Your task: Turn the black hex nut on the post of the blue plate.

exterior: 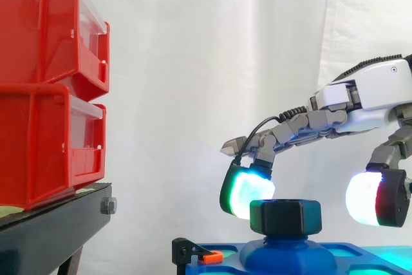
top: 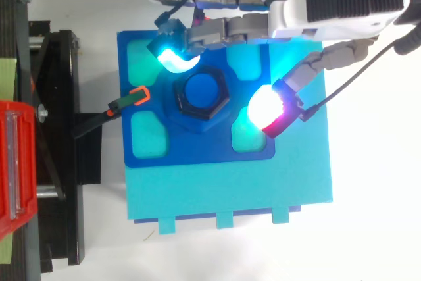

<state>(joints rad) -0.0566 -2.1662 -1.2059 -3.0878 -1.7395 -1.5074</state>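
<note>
robot hand (exterior: 370, 98) hangs spread wide, gripping nothing. the black hex nut (top: 200, 93) sits below it, between its fingertips (top: 172, 58), on the post of the blue plate (top: 197, 153). best to close both pads squarely onto opposite flats before twisting. an orange clip (top: 138, 95) lies just beyond the cyan pad; the other sides look open.

The hand (exterior: 370, 98) has a white shell with a black ribbed panel on its back (one small dark screw shows on the side). Its fingers (exterior: 302, 123) are grey, blocky links. The thick pads (exterior: 248, 191) glow, one cyan-green and white, another white edged with red, each backed in black.
</note>
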